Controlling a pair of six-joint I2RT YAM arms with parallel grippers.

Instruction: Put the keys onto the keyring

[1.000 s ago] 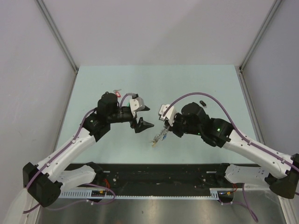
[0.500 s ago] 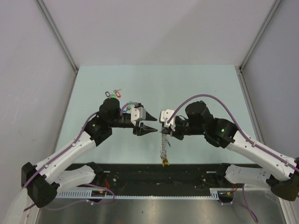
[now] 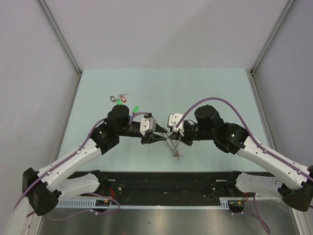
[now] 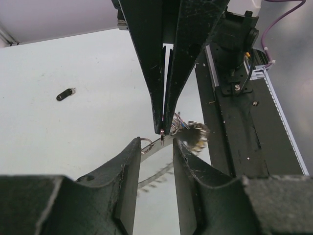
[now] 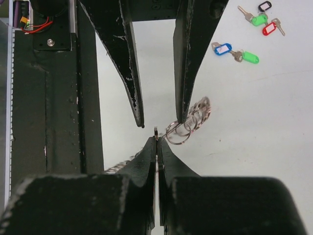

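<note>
My right gripper (image 5: 156,140) is shut on the edge of the keyring (image 5: 189,126), a bunch of silvery linked rings, and holds it above the table. The ring's floppy chain hangs below it in the top view (image 3: 174,149). My left gripper (image 4: 156,145) is open, tip to tip with the right gripper (image 4: 163,130), its jaws on either side of the pinched ring (image 4: 195,133). Tagged keys lie on the table: red, green and black tags (image 5: 264,19), blue and green tags (image 5: 234,52), and a black-tagged key (image 4: 65,94). In the top view both grippers (image 3: 161,138) (image 3: 171,139) meet mid-table.
The loose keys (image 3: 120,99) and a green tag (image 3: 135,107) lie behind the left arm. The black rail (image 3: 166,181) with the arm bases runs along the near table edge. Grey walls stand on both sides.
The left gripper has moved right and closed up on the right gripper, its open jaws now around the held ring. The hanging chain has swung and hangs shorter.
</note>
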